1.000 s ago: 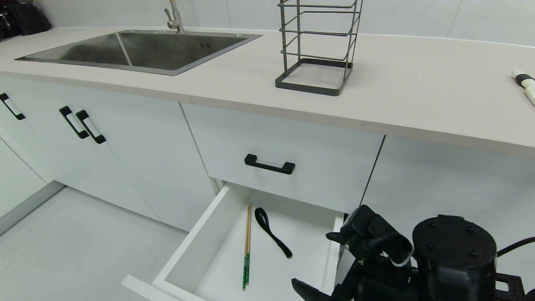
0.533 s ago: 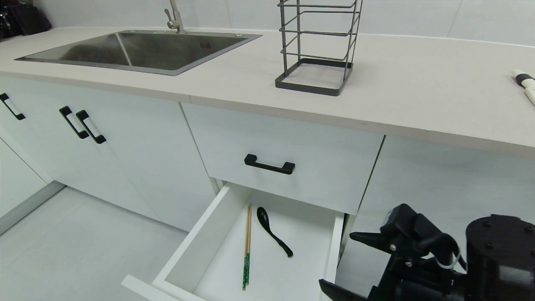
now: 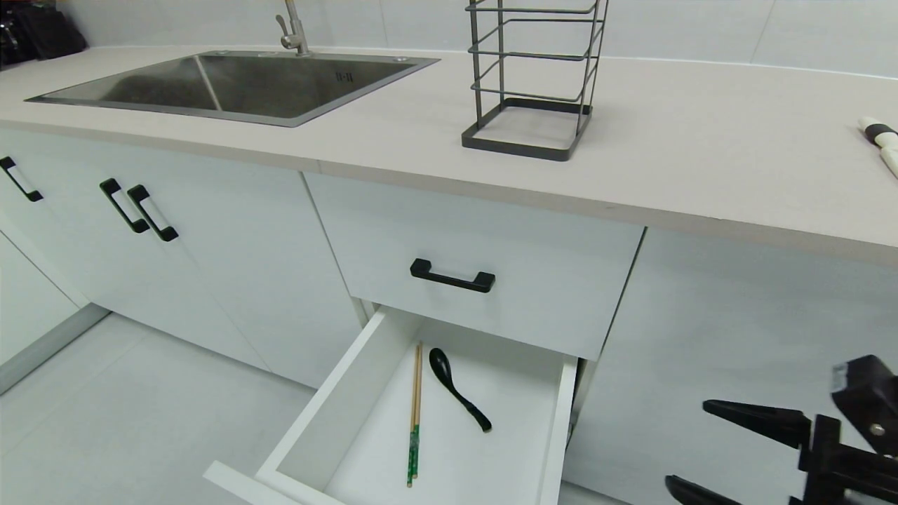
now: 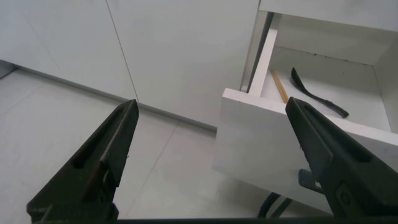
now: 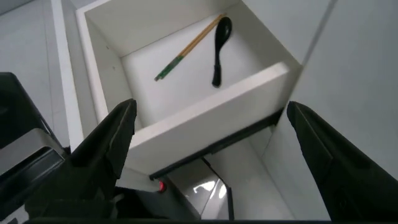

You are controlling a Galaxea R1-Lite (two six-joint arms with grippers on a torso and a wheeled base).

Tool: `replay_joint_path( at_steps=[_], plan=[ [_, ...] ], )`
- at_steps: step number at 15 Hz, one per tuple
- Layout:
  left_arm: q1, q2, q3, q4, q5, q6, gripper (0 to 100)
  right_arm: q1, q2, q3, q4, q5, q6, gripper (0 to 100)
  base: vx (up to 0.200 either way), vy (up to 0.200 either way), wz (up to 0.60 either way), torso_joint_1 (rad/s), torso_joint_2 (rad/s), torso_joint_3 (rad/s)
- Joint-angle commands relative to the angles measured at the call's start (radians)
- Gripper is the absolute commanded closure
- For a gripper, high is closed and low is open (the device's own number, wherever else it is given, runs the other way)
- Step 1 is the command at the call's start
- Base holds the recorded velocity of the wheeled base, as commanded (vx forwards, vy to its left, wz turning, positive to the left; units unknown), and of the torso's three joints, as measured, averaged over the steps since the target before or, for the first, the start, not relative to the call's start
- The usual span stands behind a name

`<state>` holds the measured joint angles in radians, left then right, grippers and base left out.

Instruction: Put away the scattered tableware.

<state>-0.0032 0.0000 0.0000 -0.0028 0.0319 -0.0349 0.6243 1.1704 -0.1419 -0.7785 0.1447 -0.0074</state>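
The lower drawer [image 3: 337, 393] stands pulled out. Inside it lie a pair of wooden chopsticks with green ends [image 3: 415, 414] and a black spoon [image 3: 459, 398], side by side and apart. My right gripper [image 3: 729, 452] is open and holds nothing, low at the right of the drawer, in front of the white cabinet. From its wrist the drawer [image 5: 205, 118], chopsticks [image 5: 189, 48] and spoon [image 5: 220, 46] lie beyond the right gripper [image 5: 211, 155]. My left gripper [image 4: 211, 162] is open and holds nothing, low over the floor beside the drawer front [image 4: 261, 143]; the spoon [image 4: 317, 96] shows past it.
A closed drawer with a black handle [image 3: 452, 275] sits above the open one. On the counter are a steel sink [image 3: 231, 81], a black wire rack [image 3: 533, 77] and a white-and-black object [image 3: 880, 137] at the far right. Cabinet doors [image 3: 137, 210] line the left.
My right arm has swung to the right, away from the drawer's right wall, and its wrist has left the head view. The chopsticks and spoon have not moved.
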Motion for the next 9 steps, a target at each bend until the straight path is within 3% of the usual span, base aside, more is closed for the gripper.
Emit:
replay_joint_path(
  at_steps=[1, 3, 7, 9],
  plan=[
    [0.000, 0.000, 0.000, -0.002, 0.000, 0.001, 0, -0.236, -0.420, 0.120, 0.165, 0.050, -0.002, 0, 0.000, 0.000, 0.00, 0.000, 0.00, 0.000],
    [0.000, 0.000, 0.000, -0.002, 0.000, 0.003, 0, -0.293, -0.580, 0.108, 0.274, 0.047, -0.002, 0, 0.000, 0.000, 0.00, 0.000, 0.00, 0.000],
    [0.003, 0.000, 0.000, 0.000, -0.001, 0.010, 0, -0.597, -1.006, 0.108, 0.476, 0.067, 0.000, 0, 0.000, 0.000, 0.00, 0.000, 0.00, 0.000],
    [-0.001, 0.020, 0.000, 0.000, -0.020, 0.010, 0, -0.637, -1.154, 0.113, 0.556, 0.069, 0.001, 0, 0.000, 0.000, 0.00, 0.000, 0.00, 0.000]
  ],
)
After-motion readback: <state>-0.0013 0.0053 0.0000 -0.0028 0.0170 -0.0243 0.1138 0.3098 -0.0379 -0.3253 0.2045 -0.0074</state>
